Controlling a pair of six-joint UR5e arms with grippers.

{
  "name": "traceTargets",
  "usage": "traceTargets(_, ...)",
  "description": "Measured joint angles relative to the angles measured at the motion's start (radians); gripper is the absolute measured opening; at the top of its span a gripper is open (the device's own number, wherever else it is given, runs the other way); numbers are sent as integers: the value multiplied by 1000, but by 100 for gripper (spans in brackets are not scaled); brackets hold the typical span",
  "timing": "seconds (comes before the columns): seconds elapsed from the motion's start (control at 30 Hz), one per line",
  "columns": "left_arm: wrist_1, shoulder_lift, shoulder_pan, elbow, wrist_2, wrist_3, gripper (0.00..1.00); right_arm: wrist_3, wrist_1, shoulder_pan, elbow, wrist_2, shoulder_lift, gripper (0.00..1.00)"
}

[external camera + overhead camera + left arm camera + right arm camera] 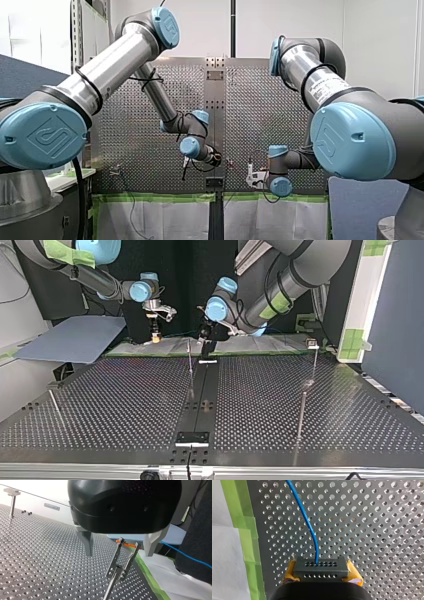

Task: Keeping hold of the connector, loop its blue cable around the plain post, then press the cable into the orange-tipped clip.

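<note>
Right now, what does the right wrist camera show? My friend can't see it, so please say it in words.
My right gripper grips a dark connector with rows of small holes between its yellow pads, and the blue cable runs away ahead of the gripper over the perforated table. A strip of green tape lines the table's edge.

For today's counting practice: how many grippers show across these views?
2: my left gripper, open near the orange-tipped clip; my right gripper, shut on the connector. None seems hidden.
</note>
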Motion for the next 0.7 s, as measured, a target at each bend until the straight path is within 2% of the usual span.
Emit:
traceTargets(0.37,2,0,10,0,72,-112,100,0,-1,0,0,-1,1,0)
traceTargets(0.7,4,0,14,0,73,-221,100,0,-1,0,0,-1,1,0)
